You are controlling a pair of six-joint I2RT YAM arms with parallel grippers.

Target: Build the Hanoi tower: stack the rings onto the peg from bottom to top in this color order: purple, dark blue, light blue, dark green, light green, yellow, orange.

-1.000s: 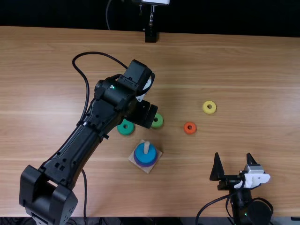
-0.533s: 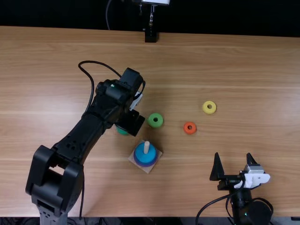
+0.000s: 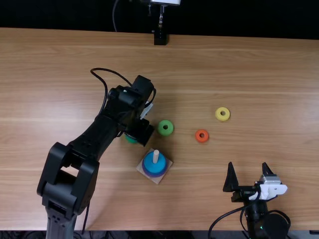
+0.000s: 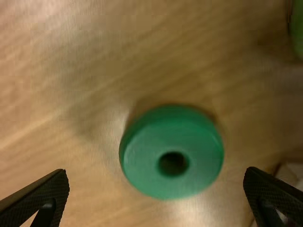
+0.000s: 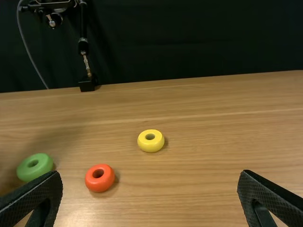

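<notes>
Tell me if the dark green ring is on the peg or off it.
Off. The dark green ring lies flat on the table, its center hole empty.

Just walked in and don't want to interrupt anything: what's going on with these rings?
A ring tower is being built. The left gripper hovers at the dark green ring, its fingers open around it. A light blue ring tops the stack on the peg. The light green, orange and yellow rings lie loose. The right gripper is open, holding nothing.
</notes>
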